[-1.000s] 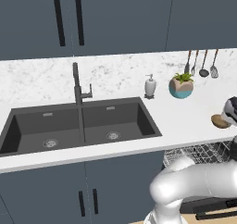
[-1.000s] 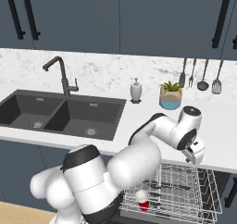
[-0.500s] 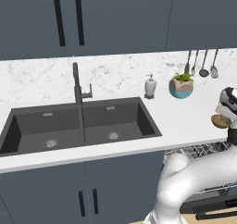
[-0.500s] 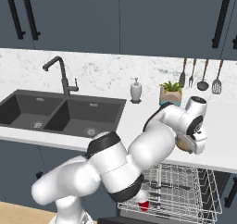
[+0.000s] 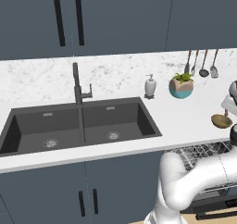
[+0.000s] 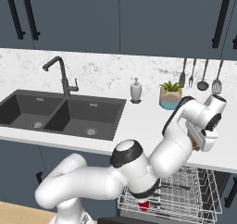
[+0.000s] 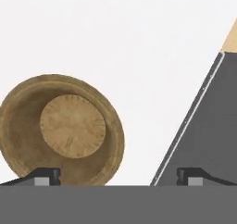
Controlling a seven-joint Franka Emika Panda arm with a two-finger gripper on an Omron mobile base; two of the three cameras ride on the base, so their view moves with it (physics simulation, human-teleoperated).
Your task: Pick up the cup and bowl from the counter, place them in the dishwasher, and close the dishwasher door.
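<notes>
Wooden bowl (image 7: 62, 129) sits under the wide-open gripper's (image 7: 118, 176) left fingertip (image 7: 48, 174)

The bowl (image 5: 221, 121) lies on the tabletop (image 5: 185, 114) near its front edge, to the right of the sink (image 5: 78, 126). Behind it stand the plant pot (image 5: 181, 86) and the soap bottle (image 5: 150, 86). The dishwasher rack (image 6: 185, 197) is below the tabletop.

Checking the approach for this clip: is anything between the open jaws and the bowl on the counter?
Nothing visible is. In the hand view the bowl sits empty on bare white counter, just ahead of the gripper, whose jaws stand wide open. It lies off-centre, toward one fingertip, so the hand would probably need to shift sideways.
</notes>
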